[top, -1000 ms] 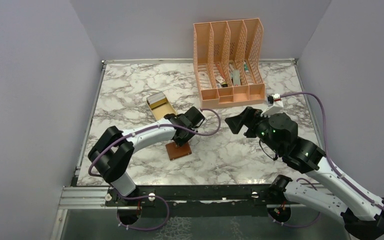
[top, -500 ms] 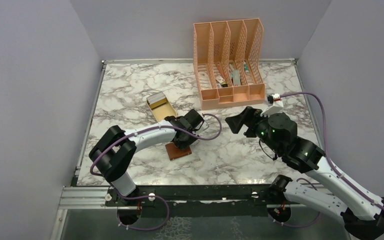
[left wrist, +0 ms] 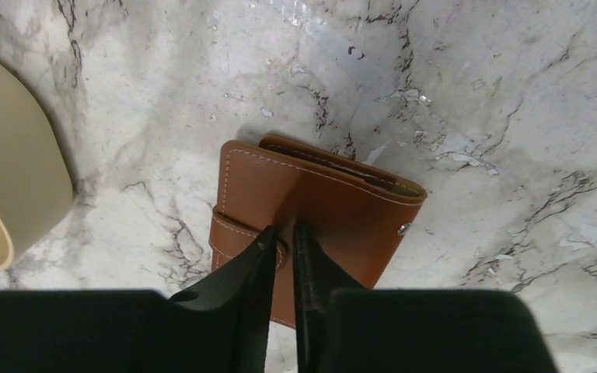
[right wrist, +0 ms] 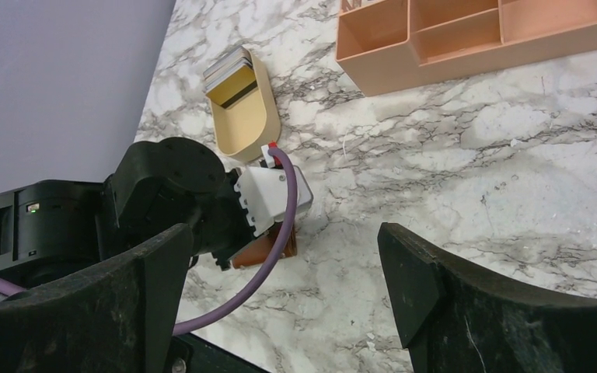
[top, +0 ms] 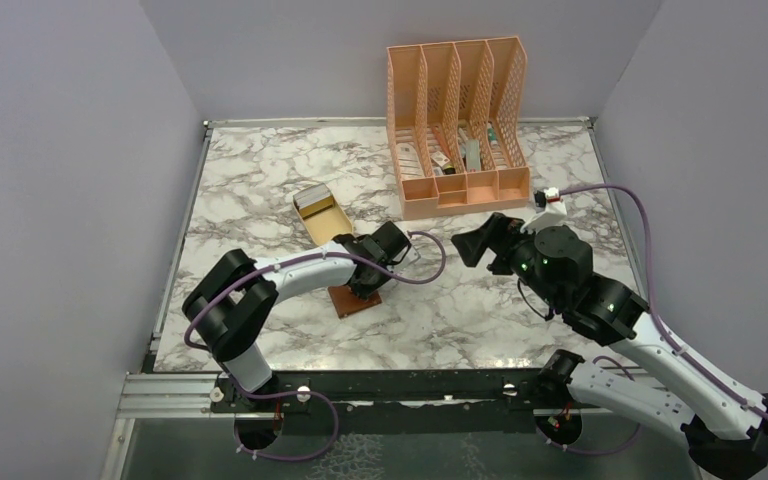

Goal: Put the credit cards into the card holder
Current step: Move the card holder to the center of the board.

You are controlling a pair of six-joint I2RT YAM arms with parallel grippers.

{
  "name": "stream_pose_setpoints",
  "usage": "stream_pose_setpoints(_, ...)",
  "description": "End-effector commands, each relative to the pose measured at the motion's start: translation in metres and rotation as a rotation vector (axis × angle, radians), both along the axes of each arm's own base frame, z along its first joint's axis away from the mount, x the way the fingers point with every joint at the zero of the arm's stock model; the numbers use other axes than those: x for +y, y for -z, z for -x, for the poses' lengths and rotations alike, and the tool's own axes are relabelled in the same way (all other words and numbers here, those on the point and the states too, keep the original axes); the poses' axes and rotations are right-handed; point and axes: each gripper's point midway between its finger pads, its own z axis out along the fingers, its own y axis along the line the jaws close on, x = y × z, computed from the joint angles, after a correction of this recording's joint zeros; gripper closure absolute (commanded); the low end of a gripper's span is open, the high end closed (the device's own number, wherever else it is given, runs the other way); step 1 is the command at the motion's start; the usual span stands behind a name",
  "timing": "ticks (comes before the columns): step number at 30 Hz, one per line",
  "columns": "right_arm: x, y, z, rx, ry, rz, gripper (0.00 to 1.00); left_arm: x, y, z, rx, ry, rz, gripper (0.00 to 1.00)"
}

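Just now the left gripper [left wrist: 284,233] has drawn its jaws in. They stood wider a moment ago and now leave only a slit, tips astride the end of the snap tab on the card holder [left wrist: 334,202]. Whether the tab is actually pinched, cannot tell. The left wrist has also crept slightly toward the near edge, over the wallet.

Card holder: unmoved, closed, lying flat on the marble table [top: 260,170], near-centre, under the left wrist.

Reading: likely the step of getting the tab undone so the wallet can open. No card is loaded yet.

Left arm pose: elbow low and bent, forearm reaching right, fingers pointing down onto the leather.

Right gripper [top: 470,247]: unchanged, jaws spread wide, nothing in them. It is held above the table well to the right of the wallet and faces it.

Further back, the credit cards [right wrist: 229,66] still stand stacked at the far end of the beige tray [right wrist: 268,116], just beyond the wallet.

Farthest: the peach file organiser [top: 457,190], untouched.
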Motion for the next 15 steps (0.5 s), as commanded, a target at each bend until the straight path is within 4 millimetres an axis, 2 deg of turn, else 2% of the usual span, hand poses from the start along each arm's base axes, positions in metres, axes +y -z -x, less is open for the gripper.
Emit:
stream_pose_setpoints(1, -0.006, 0.010, -0.001, 0.007, 0.021, 0.027, 0.11, 0.003, 0.008, 0.002, 0.025, -0.018, -0.021, 0.91)
stream_pose_setpoints(3, -0.002, 0.012, 0.001, 0.012, -0.004, 0.032, 0.13, -0.008, 0.004, -0.001, 0.024, -0.059, 0.023, 1.00)
stream_pose_setpoints(7, 0.006, 0.021, 0.003, 0.043, -0.049, 0.057, 0.13, -0.048, -0.010, -0.008, 0.039, -0.163, 0.200, 1.00)
stream_pose_setpoints(9, 0.011, 0.024, 0.003, 0.056, -0.069, 0.067, 0.13, -0.069, -0.008, -0.009, 0.077, -0.209, 0.280, 1.00)
stream_pose_setpoints(11, 0.016, 0.024, 0.004, 0.064, -0.090, 0.074, 0.13, -0.082, -0.014, -0.012, 0.084, -0.235, 0.334, 1.00)
stream_pose_setpoints(13, 0.017, 0.025, 0.004, 0.070, -0.101, 0.080, 0.13, -0.083, -0.019, -0.016, 0.066, -0.240, 0.344, 0.92)
stream_pose_setpoints(15, 0.016, 0.027, 0.005, 0.072, -0.104, 0.089, 0.13, -0.077, -0.024, -0.020, 0.032, -0.215, 0.325, 0.76)
